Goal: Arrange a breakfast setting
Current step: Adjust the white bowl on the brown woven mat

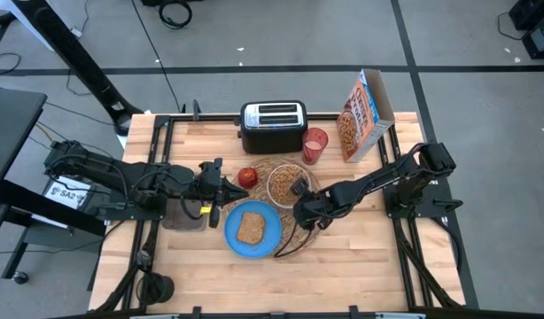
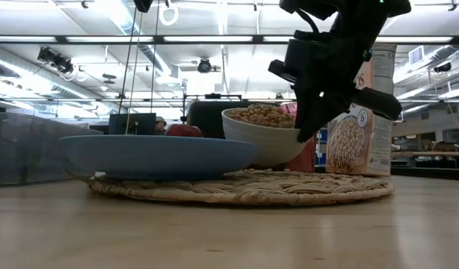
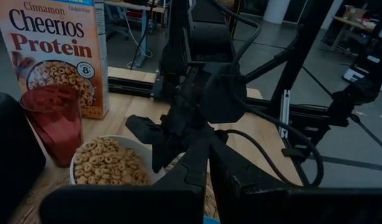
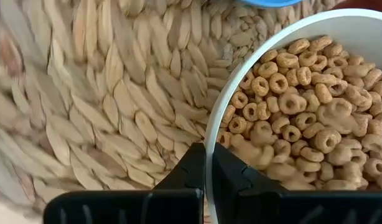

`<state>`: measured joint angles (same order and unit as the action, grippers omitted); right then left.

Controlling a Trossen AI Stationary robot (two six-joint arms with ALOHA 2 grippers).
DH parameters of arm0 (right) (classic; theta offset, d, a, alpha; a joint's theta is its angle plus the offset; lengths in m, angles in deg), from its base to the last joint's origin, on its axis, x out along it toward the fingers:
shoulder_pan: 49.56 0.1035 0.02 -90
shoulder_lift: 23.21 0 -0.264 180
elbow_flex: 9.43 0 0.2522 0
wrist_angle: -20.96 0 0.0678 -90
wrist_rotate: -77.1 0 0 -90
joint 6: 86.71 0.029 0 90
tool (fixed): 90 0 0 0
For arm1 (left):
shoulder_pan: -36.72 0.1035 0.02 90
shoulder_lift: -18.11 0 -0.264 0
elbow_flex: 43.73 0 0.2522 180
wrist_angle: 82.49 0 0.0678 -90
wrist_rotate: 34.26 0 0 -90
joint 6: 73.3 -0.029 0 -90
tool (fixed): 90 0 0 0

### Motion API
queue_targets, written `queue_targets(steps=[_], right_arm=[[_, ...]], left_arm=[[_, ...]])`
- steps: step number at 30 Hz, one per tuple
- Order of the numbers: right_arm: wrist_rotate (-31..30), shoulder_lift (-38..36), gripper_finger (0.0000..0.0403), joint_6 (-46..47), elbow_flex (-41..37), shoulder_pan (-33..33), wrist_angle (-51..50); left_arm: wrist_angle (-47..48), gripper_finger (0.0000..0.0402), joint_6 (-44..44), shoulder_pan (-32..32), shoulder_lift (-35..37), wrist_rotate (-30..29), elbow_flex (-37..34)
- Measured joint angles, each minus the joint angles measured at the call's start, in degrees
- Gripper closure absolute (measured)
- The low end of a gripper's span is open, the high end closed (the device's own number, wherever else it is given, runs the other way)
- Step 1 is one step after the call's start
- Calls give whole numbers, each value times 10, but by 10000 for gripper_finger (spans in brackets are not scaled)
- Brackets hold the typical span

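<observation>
Right gripper (image 4: 208,163) fingers pinching rim of cereal-filled white bowl (image 4: 241,68); left gripper (image 1: 221,189) fingers together.

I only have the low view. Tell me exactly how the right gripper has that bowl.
Observer: The right gripper pinches the white bowl at its rim, one finger inside by the cereal, one outside over the placemat.
Operator: Report what's on the blue plate.
Observer: One toast slice lies flat on the blue plate.
Operator: Locate the left gripper.
Observer: The left gripper is beside the red apple.
</observation>
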<state>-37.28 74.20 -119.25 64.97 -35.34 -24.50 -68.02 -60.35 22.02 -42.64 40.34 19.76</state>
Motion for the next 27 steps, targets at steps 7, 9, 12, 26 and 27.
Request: queue_targets(steps=[7,9,12,26,27], right_arm=[[-14,0,391,-31,0,0,-7],[-13,0,391,-36,1,2,-7],[-12,0,391,-44,1,3,-1],[7,-1,391,-36,4,11,2],[6,-1,391,-33,6,11,1]], left_arm=[[0,379,12,0,0,0,0],[0,379,14,0,0,0,0],[0,379,15,0,0,0,0],[0,379,19,0,0,0,0],[-1,379,19,0,0,0,0]])
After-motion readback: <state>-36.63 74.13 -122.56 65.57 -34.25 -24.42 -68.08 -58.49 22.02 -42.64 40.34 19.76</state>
